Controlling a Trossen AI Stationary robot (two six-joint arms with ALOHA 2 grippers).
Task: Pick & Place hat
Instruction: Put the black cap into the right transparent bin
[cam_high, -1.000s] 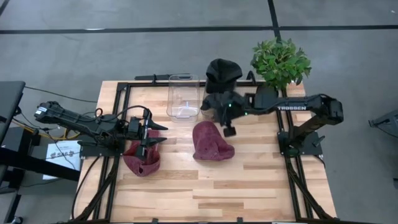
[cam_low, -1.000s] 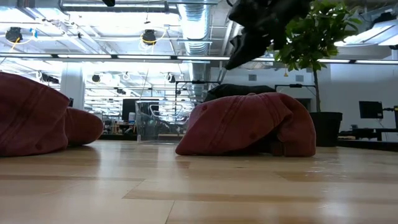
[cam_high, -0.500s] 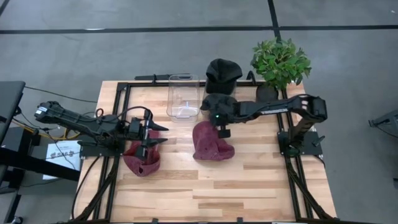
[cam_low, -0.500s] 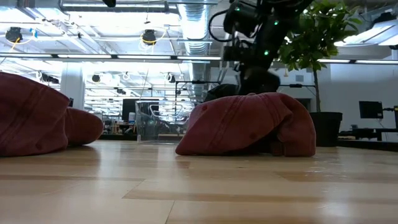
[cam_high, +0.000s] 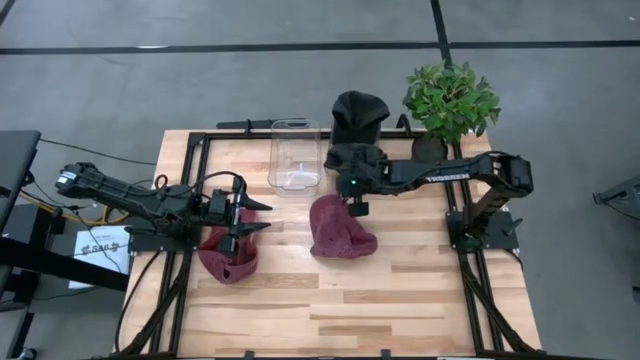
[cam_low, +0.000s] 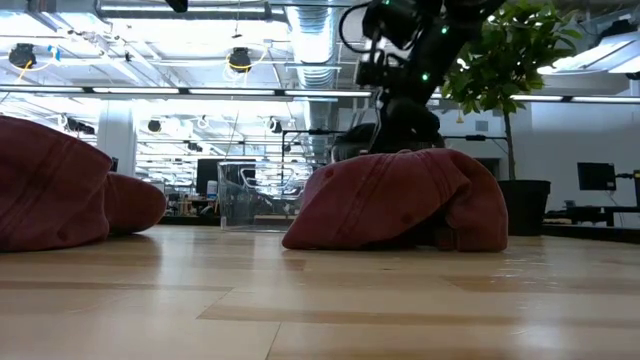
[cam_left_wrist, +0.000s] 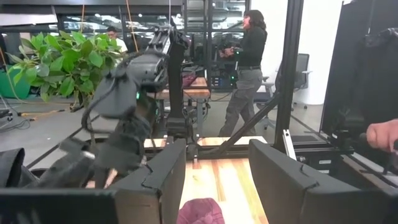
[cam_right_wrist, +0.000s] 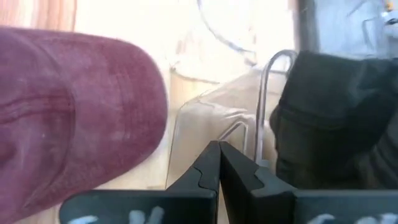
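Landmark: the clear plastic container (cam_high: 295, 153), standing upright near the back edge of the wooden table (cam_high: 400, 300).

Right gripper (cam_high: 357, 207) sits just to the right of the container and a little forward of it, over the back edge of the middle maroon hat (cam_high: 340, 229). In its own wrist view the two fingers (cam_right_wrist: 249, 171) are pressed tip to tip with no gap, and nothing is pinched between them (fabric lies to either side, not in the bite). The maroon hat (cam_right_wrist: 74, 112) fills one side of that view, dark cloth (cam_right_wrist: 336, 118) the other, the container's wall (cam_right_wrist: 249, 74) ahead. From table height the right arm comes down behind the hat's crown (cam_low: 400, 200); whether it touches the cloth cannot be told there.

That maroon hat lies flat on the table, forward and slightly right of the container. A second maroon hat (cam_high: 228, 257) lies forward and left of the container. A black hat (cam_high: 358, 113) sits right of the container at the table's back edge, next to a potted plant (cam_high: 450, 98).

Left gripper (cam_high: 250, 215) hangs forward-left of the container, over the second maroon hat, fingers (cam_left_wrist: 280, 180) partly open, holding nothing.

A person (cam_left_wrist: 245, 68) stands in the room beyond the table.
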